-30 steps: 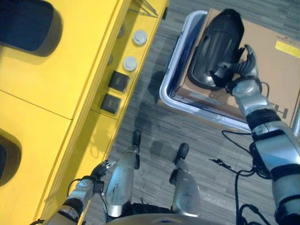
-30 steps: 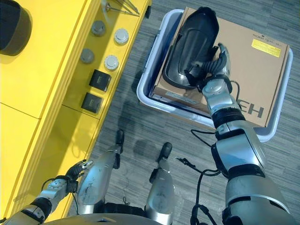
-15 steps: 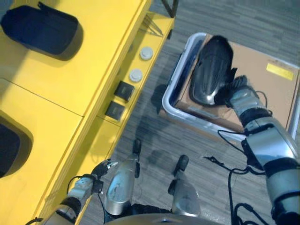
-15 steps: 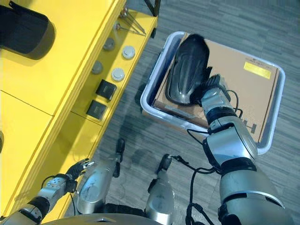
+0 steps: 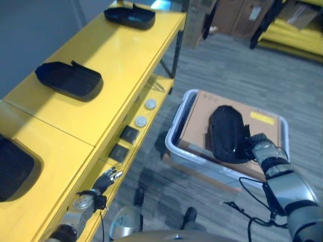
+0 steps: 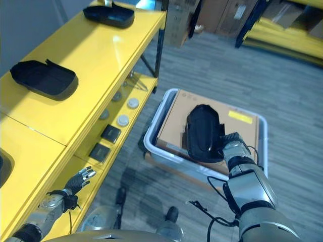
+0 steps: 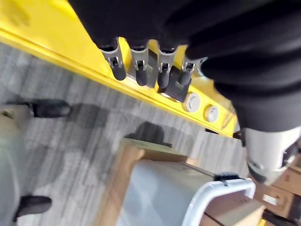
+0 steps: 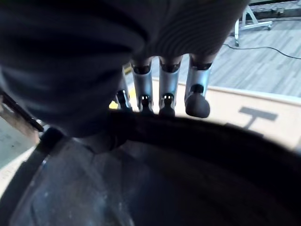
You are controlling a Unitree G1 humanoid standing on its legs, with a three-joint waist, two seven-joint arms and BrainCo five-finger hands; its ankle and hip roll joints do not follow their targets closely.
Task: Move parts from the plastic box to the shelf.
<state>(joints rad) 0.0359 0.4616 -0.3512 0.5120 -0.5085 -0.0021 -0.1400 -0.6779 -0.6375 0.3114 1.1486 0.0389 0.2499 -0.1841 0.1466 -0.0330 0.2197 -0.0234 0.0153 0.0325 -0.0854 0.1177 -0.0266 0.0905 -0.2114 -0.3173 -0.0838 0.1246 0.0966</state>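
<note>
Black curved part (image 6: 202, 133) tilted above cardboard in plastic box (image 6: 154, 146).

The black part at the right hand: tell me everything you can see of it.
The black part is a long, rounded shell of what looks like dark moulded plastic, smooth and slightly glossy. It sits above the brown cardboard box inside the white plastic box on the floor, beside the yellow shelf. The right hand grips its near edge, fingers curled over the rim. Whether it still rests on the cardboard cannot be told.
</note>
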